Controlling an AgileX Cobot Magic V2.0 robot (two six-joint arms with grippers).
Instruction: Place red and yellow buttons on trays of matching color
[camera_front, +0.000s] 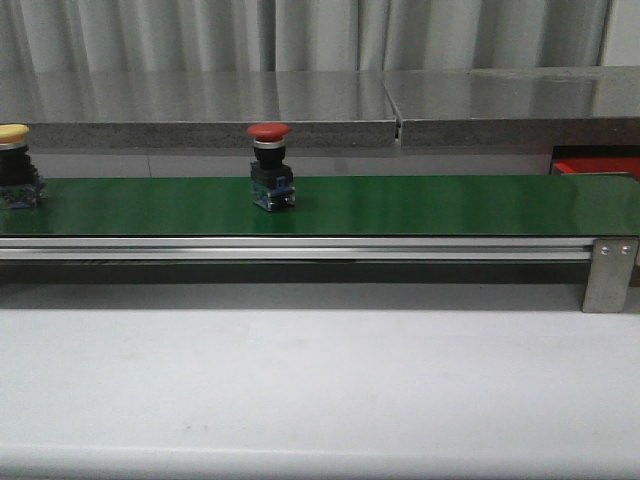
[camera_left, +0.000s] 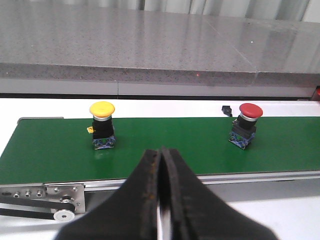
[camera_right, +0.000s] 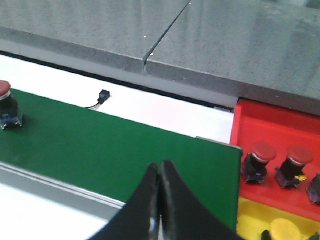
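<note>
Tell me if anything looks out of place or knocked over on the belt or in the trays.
Nothing stands out. The red button and yellow button stand upright on the green belt. The red tray holds upright red buttons, and the yellow tray beside it holds a yellow one.

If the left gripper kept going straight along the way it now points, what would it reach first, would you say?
Probably the green belt, in the bare stretch between the yellow button and the red button. The left gripper, jaws closed, lines up with neither, though depth is uncertain.
</note>
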